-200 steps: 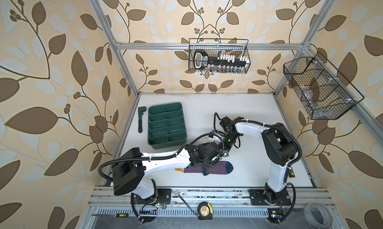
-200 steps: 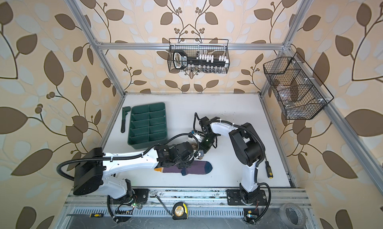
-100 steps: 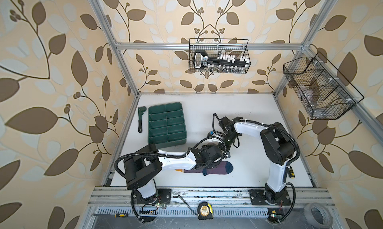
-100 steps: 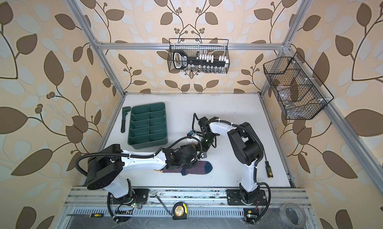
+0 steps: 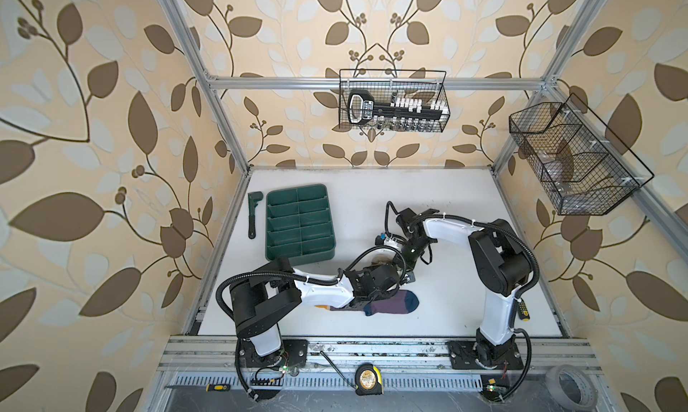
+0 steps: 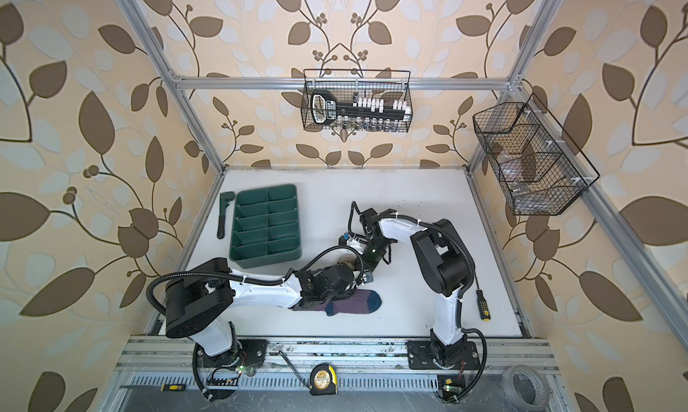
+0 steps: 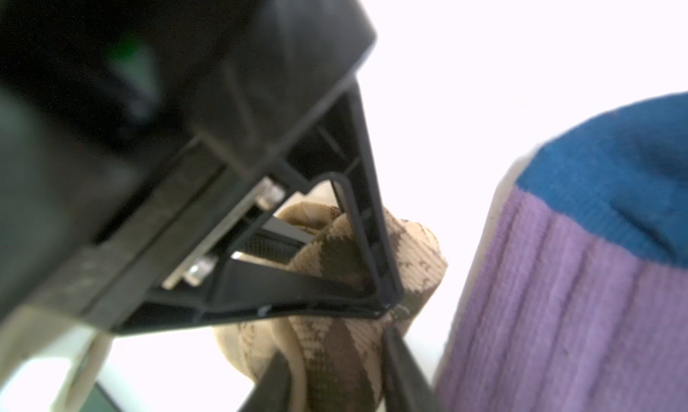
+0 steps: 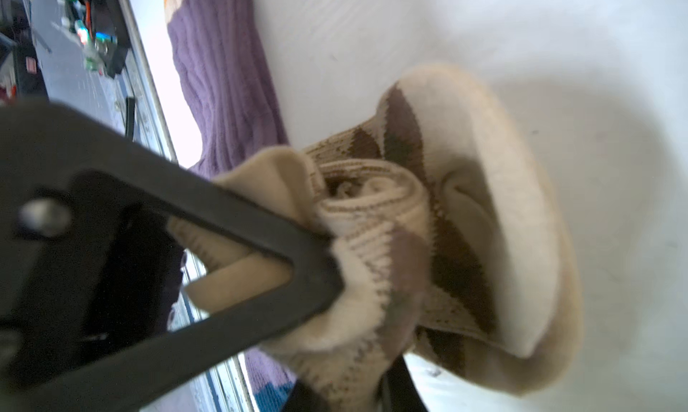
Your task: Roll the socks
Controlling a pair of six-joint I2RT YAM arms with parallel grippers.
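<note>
left gripper (image 7: 385, 306): pinched nearly closed on argyle sock (image 8: 446, 138) | right gripper (image 8: 324, 276): clamped on same sock, second finger hidden | purple sock (image 5: 389, 304): flat on table (image 5: 446, 302) just beside, half covered from above

You're looking at the beige argyle sock (image 8: 428, 224) sitting bunched in a loose roll; the purple ribbed sock (image 5: 387, 305) is lying flat just beside it, navy toe pointing right.
</note>
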